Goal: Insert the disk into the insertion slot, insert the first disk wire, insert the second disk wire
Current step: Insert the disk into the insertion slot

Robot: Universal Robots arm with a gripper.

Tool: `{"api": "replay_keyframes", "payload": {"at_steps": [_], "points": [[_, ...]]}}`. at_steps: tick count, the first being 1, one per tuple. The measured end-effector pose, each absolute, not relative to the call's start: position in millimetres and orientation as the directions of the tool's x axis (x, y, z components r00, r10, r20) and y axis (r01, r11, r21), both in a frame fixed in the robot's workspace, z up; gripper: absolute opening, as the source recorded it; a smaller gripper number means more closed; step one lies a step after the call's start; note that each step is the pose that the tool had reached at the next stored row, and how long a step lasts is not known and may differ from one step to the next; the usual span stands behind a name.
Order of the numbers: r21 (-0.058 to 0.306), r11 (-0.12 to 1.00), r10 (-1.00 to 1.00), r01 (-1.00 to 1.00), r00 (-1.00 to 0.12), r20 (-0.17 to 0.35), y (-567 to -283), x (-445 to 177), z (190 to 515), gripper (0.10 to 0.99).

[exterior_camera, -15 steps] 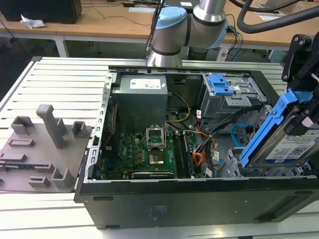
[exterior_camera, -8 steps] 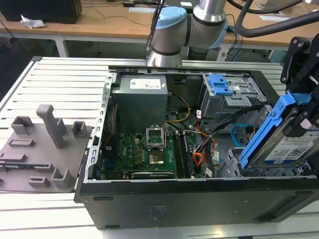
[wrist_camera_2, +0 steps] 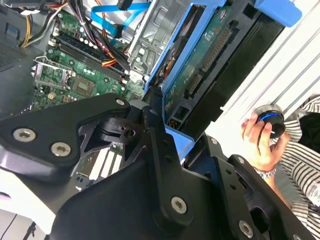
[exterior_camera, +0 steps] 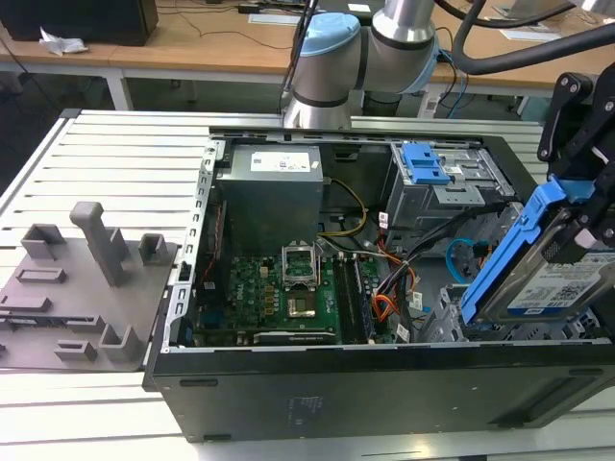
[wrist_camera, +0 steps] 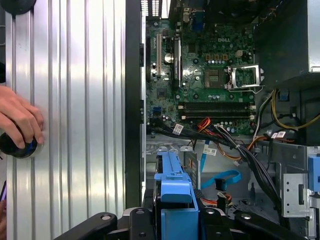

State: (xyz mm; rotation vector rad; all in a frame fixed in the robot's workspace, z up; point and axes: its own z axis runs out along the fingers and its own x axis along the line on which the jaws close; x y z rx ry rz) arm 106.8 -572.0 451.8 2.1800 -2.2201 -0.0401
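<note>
The gripper (exterior_camera: 577,235) is seen clamped on the disk (exterior_camera: 540,286), which is held tilted above the insertion slot (exterior_camera: 444,315), so it could be jammed on the slot's rim by that skew, or the nearby second disk wire (exterior_camera: 459,252) snagged.

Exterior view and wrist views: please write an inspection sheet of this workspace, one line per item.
Surface: ribbed metal table, open computer case on it.
Job's things: disk held tilted above the case, outside the insertion slot.
Clutter: grey fixture plate at the exterior view's left.
Grippers: gripper shut on the disk.
Cables: second disk wire looped inside the case; orange wire bundle beside it.
Surroundings: wooden desks behind; a person's hand on a round knob.
</note>
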Motion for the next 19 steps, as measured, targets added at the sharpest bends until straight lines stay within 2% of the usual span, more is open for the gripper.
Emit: {"api": "replay_keyframes", "payload": {"at_steps": [3, 19], "points": [[0.039, 0.018, -1.000, -0.999, -0.018, 0.003, -564.3, 106.9, 451.9, 0.369], [0.039, 0.018, -1.000, -0.999, -0.018, 0.003, -564.1, 106.8, 444.4, 0.369]]}}
